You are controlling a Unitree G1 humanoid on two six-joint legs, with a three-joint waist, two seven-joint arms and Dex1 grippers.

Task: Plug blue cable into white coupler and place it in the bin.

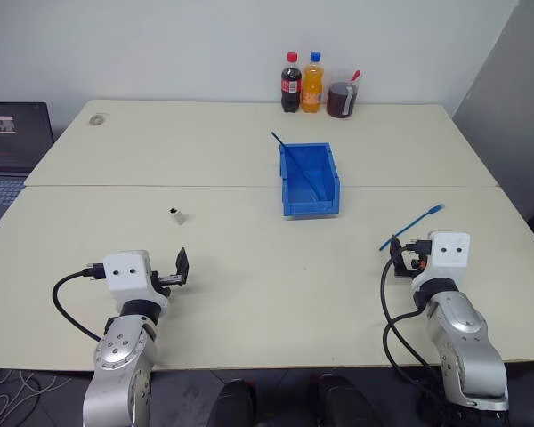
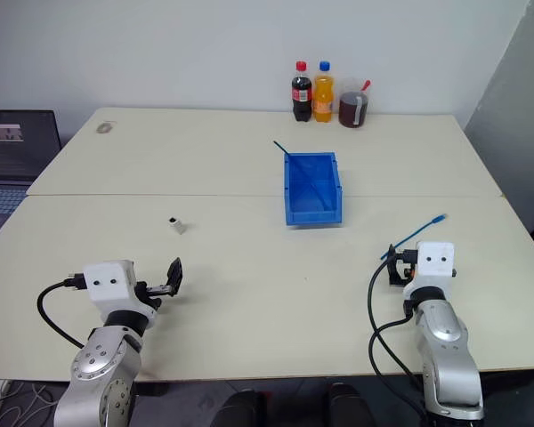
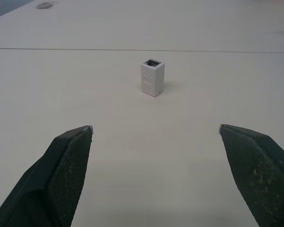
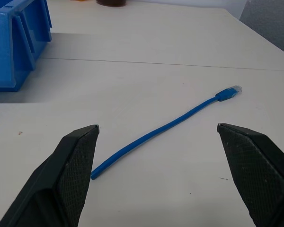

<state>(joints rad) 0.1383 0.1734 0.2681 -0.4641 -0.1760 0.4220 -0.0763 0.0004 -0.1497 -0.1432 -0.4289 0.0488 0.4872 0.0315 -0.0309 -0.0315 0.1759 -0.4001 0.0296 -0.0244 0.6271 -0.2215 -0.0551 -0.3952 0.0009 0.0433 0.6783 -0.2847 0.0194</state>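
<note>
Fingers spread wide and empty on both grippers: the right gripper (image 4: 156, 130) faces the blue cable (image 4: 166, 126), which lies diagonally on the table (image 1: 249, 267) just ahead, well right of the bin (image 1: 309, 181). Left of the bin, the white coupler (image 3: 152, 77) stands upright, directly ahead of the left gripper (image 3: 155, 130).

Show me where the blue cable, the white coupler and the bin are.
blue cable (image 4: 165, 126): right wrist view, mid-length of the cable.
white coupler (image 3: 152, 80): left wrist view, its front side face.
bin (image 1: 310, 204): left eye view, its lowered front wall.
</note>
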